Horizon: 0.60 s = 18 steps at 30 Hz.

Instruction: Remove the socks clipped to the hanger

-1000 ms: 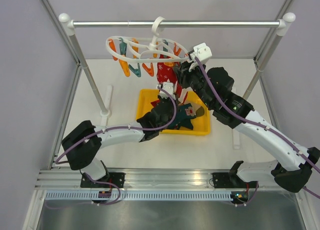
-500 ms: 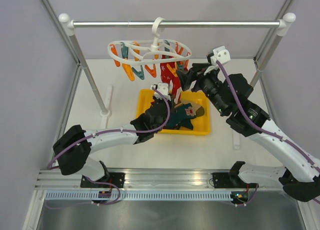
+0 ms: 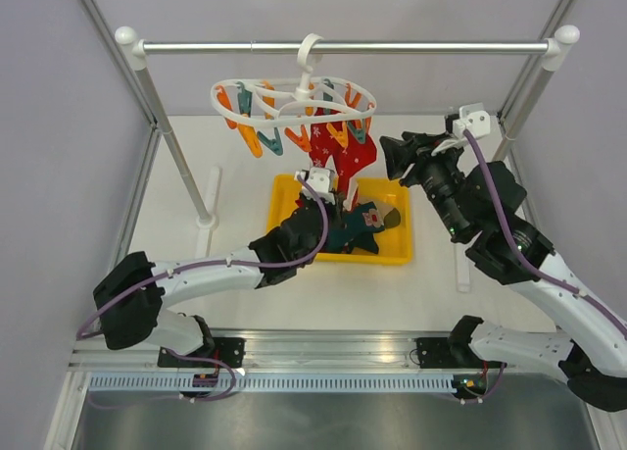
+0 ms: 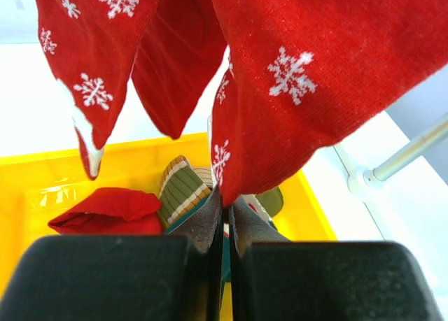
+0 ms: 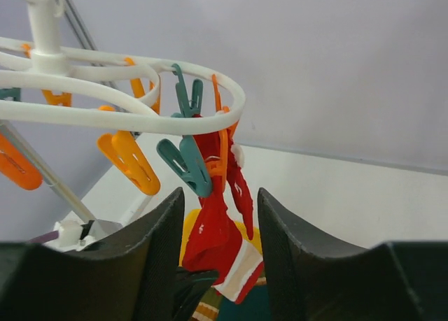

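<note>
The white hanger [image 3: 294, 102] hangs from the rail with orange and teal pegs. Red snowflake socks [image 3: 345, 161] hang clipped under its right side. My left gripper [image 3: 335, 195] reaches up from the bin and is shut on the lower tip of one red sock [image 4: 294, 83]; its jaws [image 4: 225, 201] pinch the sock's end. A second red sock [image 4: 91, 55] hangs to the left. My right gripper [image 3: 390, 156] is open and empty, right of the hanger. In its wrist view the hanger ring [image 5: 140, 90] and the clipped red sock [image 5: 217, 223] lie ahead of the gripper [image 5: 219, 195].
A yellow bin [image 3: 392, 259] below the hanger holds loose socks: a red one [image 4: 105, 209], a green striped one [image 4: 180, 188] and a dark teal one [image 3: 358, 229]. The metal rail [image 3: 343, 47] stands on two posts. Side frame posts bound the table.
My right gripper has pulled back to the right, away from the hanger. The hanger has swung back level. My left gripper has moved only a little and is still shut on the red sock's tip.
</note>
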Each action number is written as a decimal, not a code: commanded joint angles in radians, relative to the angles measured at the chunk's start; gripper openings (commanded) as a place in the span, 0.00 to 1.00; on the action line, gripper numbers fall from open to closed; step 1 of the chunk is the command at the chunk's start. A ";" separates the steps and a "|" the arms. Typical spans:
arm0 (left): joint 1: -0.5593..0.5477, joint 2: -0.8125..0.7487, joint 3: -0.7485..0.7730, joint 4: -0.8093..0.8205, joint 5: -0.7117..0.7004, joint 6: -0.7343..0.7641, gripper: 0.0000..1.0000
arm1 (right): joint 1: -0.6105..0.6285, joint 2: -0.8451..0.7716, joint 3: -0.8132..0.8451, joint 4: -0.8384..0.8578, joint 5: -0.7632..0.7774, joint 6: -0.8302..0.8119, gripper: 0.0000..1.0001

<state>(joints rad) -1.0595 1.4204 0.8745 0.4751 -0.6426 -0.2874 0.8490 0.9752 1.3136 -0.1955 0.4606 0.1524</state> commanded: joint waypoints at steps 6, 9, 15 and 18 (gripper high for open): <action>-0.036 -0.072 -0.032 -0.027 0.018 -0.047 0.02 | -0.008 0.109 0.021 -0.048 0.029 -0.040 0.49; -0.043 -0.087 -0.040 -0.033 0.018 -0.050 0.02 | -0.021 0.134 0.033 -0.048 0.001 -0.048 0.50; -0.053 -0.100 -0.042 -0.046 0.020 -0.050 0.02 | -0.031 0.158 0.045 -0.030 -0.036 -0.050 0.53; -0.057 -0.103 -0.042 -0.050 0.021 -0.050 0.02 | -0.030 0.180 0.061 -0.025 -0.037 -0.054 0.54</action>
<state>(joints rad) -1.1046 1.3499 0.8352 0.4328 -0.6262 -0.3122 0.8215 1.1397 1.3277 -0.2455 0.4393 0.1204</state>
